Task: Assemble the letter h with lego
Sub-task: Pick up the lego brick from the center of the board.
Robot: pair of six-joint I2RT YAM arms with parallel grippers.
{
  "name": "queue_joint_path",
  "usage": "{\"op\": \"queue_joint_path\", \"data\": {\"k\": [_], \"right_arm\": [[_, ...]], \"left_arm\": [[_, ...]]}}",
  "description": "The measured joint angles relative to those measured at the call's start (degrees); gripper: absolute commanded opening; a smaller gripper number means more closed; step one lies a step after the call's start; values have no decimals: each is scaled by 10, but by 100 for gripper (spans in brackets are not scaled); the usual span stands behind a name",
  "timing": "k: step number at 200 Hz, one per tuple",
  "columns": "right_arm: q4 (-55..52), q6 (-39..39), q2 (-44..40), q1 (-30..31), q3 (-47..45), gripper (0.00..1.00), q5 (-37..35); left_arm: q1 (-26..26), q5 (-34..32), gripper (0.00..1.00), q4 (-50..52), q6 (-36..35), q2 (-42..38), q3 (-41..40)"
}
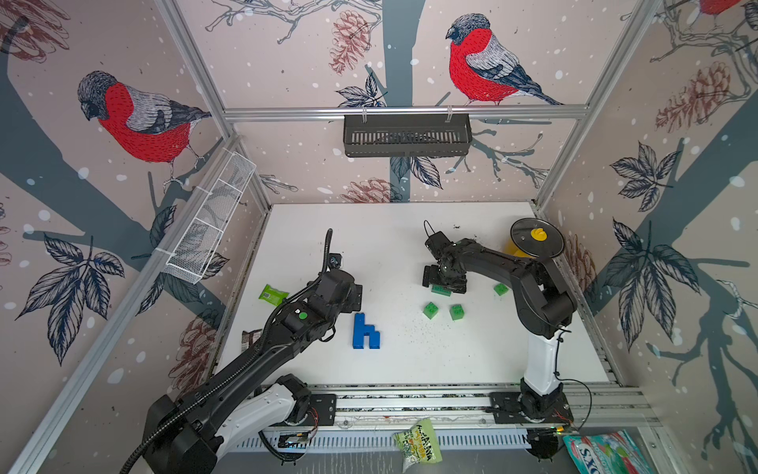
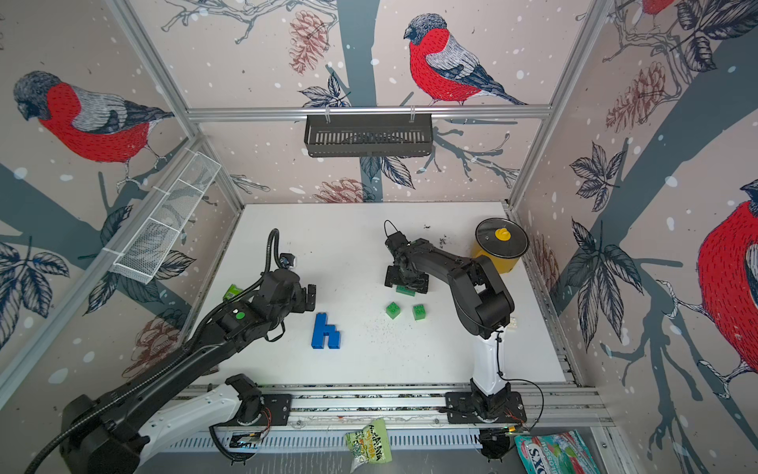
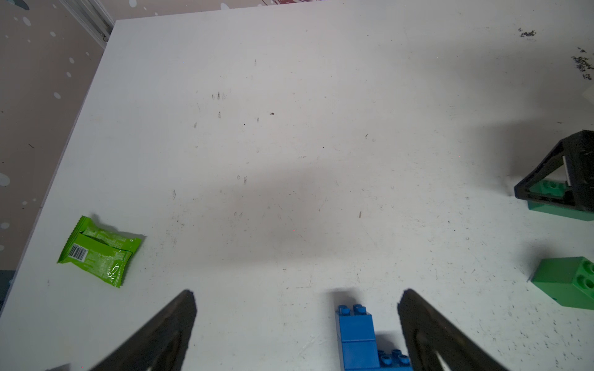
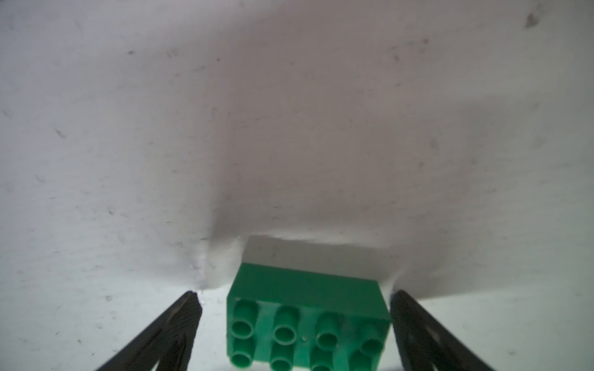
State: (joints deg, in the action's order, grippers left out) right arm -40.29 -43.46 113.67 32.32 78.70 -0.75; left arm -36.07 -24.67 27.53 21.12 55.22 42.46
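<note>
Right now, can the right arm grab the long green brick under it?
Probably yes: the right gripper stands open around the long green brick, a finger on each side, nothing else between.

light: even light is coming from above onto the white counter (image 1: 389, 246)
shadows: soft grey patches are lying across it
edges: wide lens is stretching the wallpaper (image 1: 102, 123)
focus: right wrist view is running dim, soft
</note>
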Motion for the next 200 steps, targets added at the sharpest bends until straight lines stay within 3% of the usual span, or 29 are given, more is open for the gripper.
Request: {"op": "queue_joint_path", "data": {"k": [49, 112, 181, 200], "right_arm": [[-4, 0, 6, 1, 2, 73, -10], [-4, 0, 7, 3, 2, 68, -17], [-19, 0, -9, 9, 0, 45, -36], [-33, 2, -19, 15, 10, 44, -56]], "left_arm": [[2, 0, 98, 0, 0, 3, 0], [3, 0, 98, 0, 0, 5, 0], [3, 0, 98, 0, 0, 5, 0], [3, 0, 98, 0, 0, 5, 0]]}}
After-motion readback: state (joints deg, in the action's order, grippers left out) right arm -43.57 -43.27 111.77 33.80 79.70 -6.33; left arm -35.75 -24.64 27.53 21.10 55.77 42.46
